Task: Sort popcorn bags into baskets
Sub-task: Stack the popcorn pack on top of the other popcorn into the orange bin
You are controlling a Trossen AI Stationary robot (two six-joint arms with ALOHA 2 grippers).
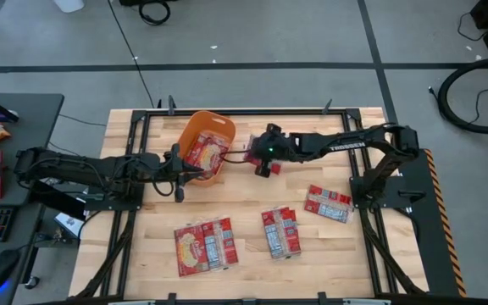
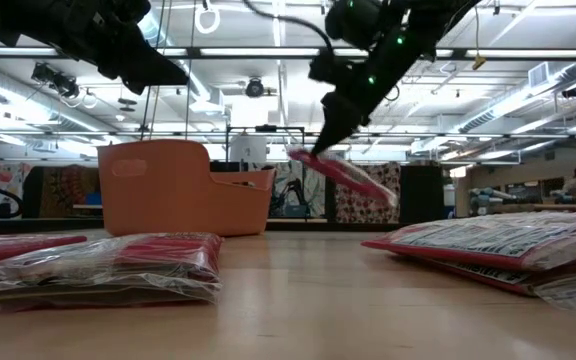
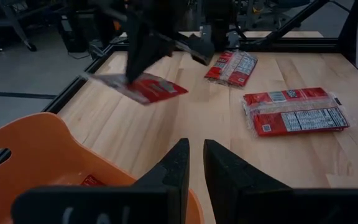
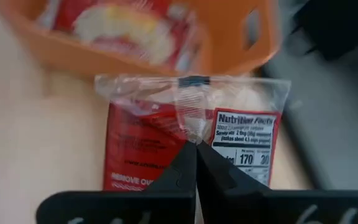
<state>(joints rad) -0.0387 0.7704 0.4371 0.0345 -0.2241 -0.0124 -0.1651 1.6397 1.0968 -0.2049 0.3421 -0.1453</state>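
jaws of the right gripper [image 4: 196, 144] are pinching a popcorn bag [image 4: 191, 146] just beside the orange basket [image 1: 202, 127]; left gripper [image 3: 194, 163] is nearly clenched, holding nothing.

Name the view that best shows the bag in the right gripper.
Right wrist view: the bag fills it, pinched by the right gripper. The low view shows it edge-on, clear of the table; the left wrist view, tilted; the high view, barely.

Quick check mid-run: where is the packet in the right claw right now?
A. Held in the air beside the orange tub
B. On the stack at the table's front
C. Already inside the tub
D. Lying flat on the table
A. The right claw pinches the packet clear of the table, next to the orange tub.
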